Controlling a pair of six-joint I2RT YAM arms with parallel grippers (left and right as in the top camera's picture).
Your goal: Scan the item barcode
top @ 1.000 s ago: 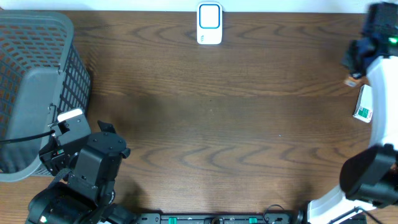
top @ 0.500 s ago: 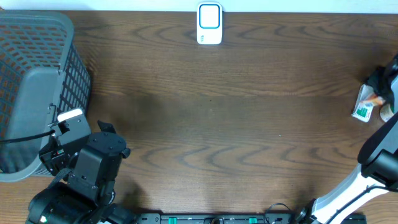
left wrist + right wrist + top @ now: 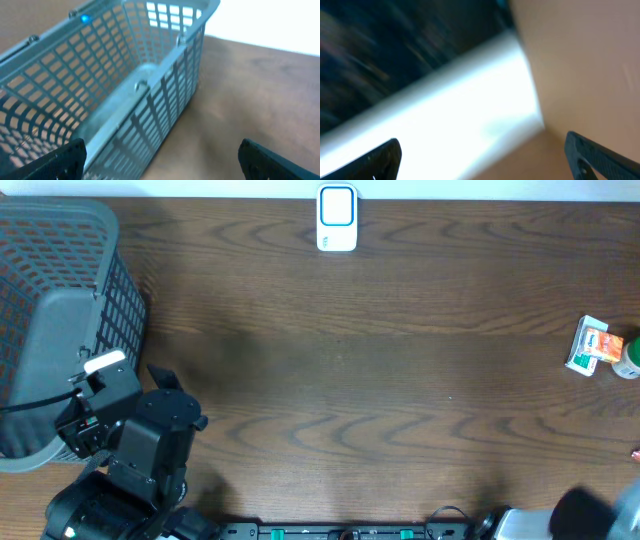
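The item, a small orange and white box, lies on top of a white and green box near the right edge, with no gripper touching it. The white scanner with a blue window (image 3: 337,218) stands at the back centre. My left arm (image 3: 140,445) rests at the front left, beside the basket. In its wrist view the left gripper (image 3: 160,162) is open, and nothing sits between its black fingertips (image 3: 60,160). The right arm is almost out of the overhead view. Its wrist view is blurred, and there the right gripper (image 3: 482,160) is open and empty.
A grey mesh basket (image 3: 50,330) fills the left side of the table, and its near wall (image 3: 150,115) rises right in front of the left gripper. A round green and white thing (image 3: 629,357) lies beside the item, cut by the frame edge.
The right arm has swung away from the item at the right edge and out of the overhead view, and its jaws have opened. The left arm has shifted slightly.
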